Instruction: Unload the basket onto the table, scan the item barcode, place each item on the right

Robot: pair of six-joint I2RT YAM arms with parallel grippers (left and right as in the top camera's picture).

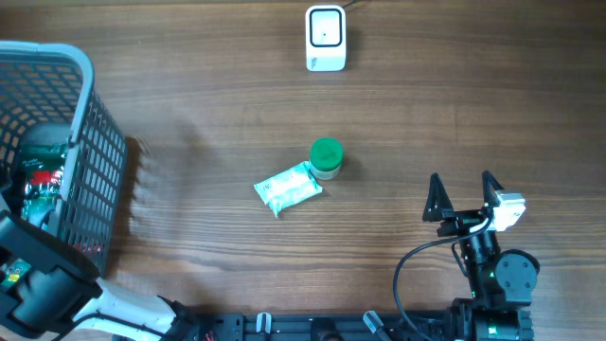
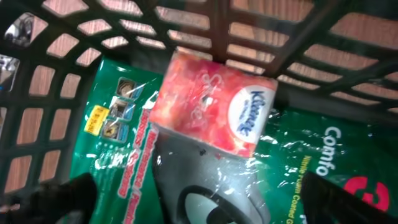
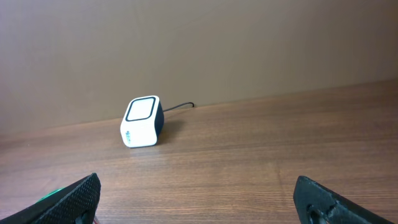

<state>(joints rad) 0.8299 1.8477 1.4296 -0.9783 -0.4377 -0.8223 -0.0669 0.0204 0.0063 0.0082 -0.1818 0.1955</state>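
Hovering wide open inside the basket (image 1: 99, 180), the left claw (image 2: 205, 199) hung over the pink tissue pack (image 2: 214, 102). Prob soft, light, squishy w/ slick wrap; pinch its long sides. Right claw (image 1: 463, 197) wide too, outside basket.

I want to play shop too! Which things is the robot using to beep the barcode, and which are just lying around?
Likely for the job: white scanner; basket; Kleenex pack inside it, below the open left gripper.

Just lying about, it seems: green-lidded jar; wipes pack beside it; green packet in the basket; the open right gripper, holding nothing.
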